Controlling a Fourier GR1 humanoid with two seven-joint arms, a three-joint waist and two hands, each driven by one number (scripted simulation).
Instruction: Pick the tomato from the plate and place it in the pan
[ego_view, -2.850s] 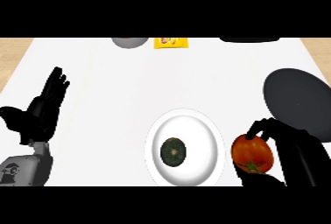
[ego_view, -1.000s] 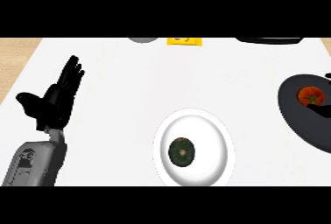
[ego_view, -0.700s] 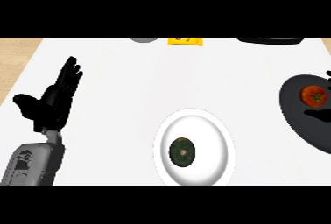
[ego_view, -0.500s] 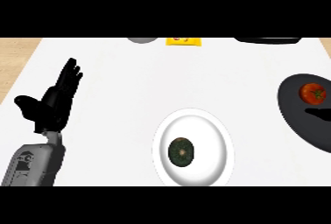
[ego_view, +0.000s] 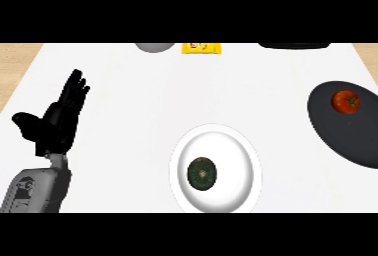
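Clearly, your red round tomato (ego_view: 345, 102) sat delivered in the dark round pan (ego_view: 347, 131), so your black left hand (ego_view: 57, 122) rested open.

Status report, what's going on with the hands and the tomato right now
Left hand open, resting at left. Right hand out of view. Tomato in the pan, nothing holding it. Plate holds only a dark green item.
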